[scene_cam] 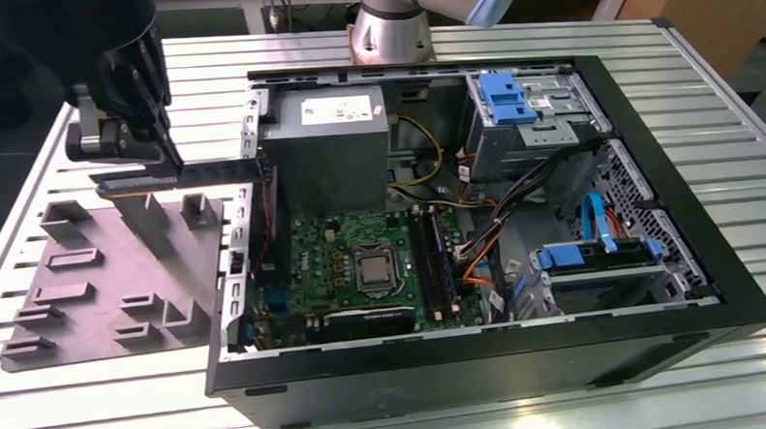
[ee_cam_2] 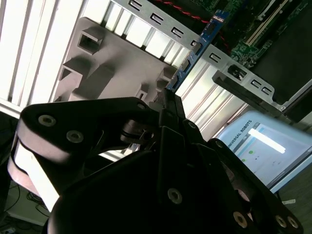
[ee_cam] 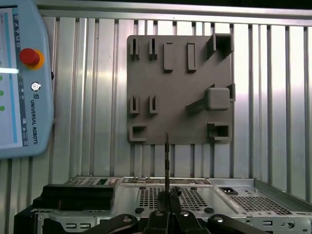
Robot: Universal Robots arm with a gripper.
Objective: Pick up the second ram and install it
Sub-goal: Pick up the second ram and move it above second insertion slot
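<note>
Across the slatted metal table (scene_cam: 727,93) we see an open black computer case (scene_cam: 493,360) lying on its side. Its green motherboard (scene_cam: 345,240) faces up, and a grey power supply (scene_cam: 334,144) sits at the far end. Just beside the case, on the exterior view's left, lies a grey fixture plate (scene_cam: 114,275) with upright blocks. We mark the same plate in both wrist views (ee_cam: 175,97) (ee_cam_2: 112,68). A teach pendant (ee_cam: 19,83) rests on the table in the first wrist view.

The black gripper (scene_cam: 161,164) hangs above the plate's far edge, near the case wall. Its fingers (ee_cam_2: 168,105) are clenched on the second ram (scene_cam: 219,171). The ram is held level and clear of the plate, one end reaching toward the case. In the first wrist view we see it edge-on (ee_cam: 166,156), and in the second wrist view its blue edge (ee_cam_2: 195,53) projects beyond the fingers. On the motherboard, the long black memory slots (scene_cam: 434,256) lie just beside the processor socket (scene_cam: 375,270), well apart from the ram.
</note>
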